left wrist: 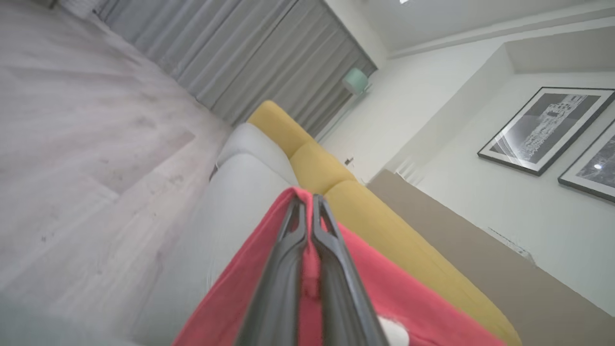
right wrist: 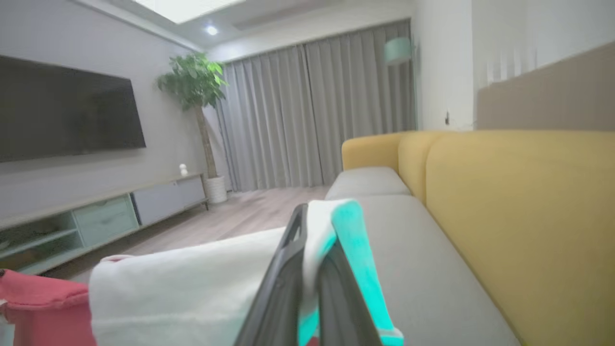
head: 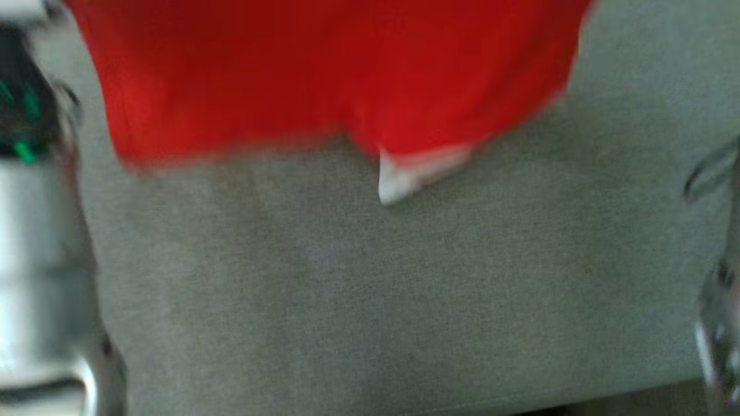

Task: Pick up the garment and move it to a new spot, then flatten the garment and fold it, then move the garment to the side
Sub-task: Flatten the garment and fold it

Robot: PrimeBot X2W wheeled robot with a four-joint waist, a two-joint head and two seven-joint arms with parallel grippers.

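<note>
Both grippers clamp the garment (head: 324,75): left gripper (left wrist: 308,201) on red cloth, right gripper (right wrist: 314,223) on white-teal cloth. Long axis runs left-right above grey sofa seat (head: 370,300); yellow backrest (right wrist: 519,216) alongside.

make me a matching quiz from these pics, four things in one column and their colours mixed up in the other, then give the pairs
Things:
1. garment
2. sofa backrest
3. potted plant
4. seat cushion

Colours:
a. yellow
b. grey
c. mainly red
d. green

Pairs: 1-c, 2-a, 3-d, 4-b
</note>
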